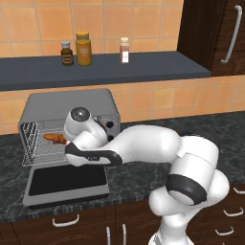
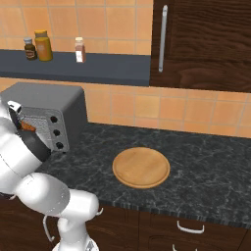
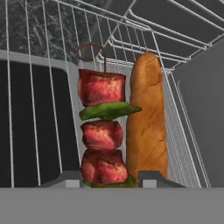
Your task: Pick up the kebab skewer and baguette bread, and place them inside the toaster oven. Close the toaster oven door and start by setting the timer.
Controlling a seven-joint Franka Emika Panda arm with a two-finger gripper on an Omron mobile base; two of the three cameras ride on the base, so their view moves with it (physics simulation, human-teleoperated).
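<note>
The toaster oven point(image 1: 72, 103) point(image 2: 54, 105) stands on the counter with its door point(image 1: 67, 182) dropped flat open. On the wire rack point(image 1: 43, 150) the kebab skewer point(image 3: 103, 131) point(image 1: 60, 141), with red meat and green chunks, lies alongside the orange-brown baguette bread point(image 3: 146, 122) point(image 1: 49, 137). My gripper point(image 3: 109, 179) point(image 1: 66, 143) reaches into the oven mouth. Its jaws stand narrow, close on either side of the skewer's near chunk, and it looks shut on it. The baguette's near end sits just past the right fingertip point(image 3: 153, 178).
A round wooden plate point(image 2: 141, 167) lies bare on the dark counter to the oven's right. Three black knobs point(image 2: 56, 132) sit on the oven's right panel. Jars point(image 1: 83, 49) and a spice bottle point(image 1: 125, 50) stand on the shelf above. The rack's wire sides point(image 3: 175, 109) hem the hand in.
</note>
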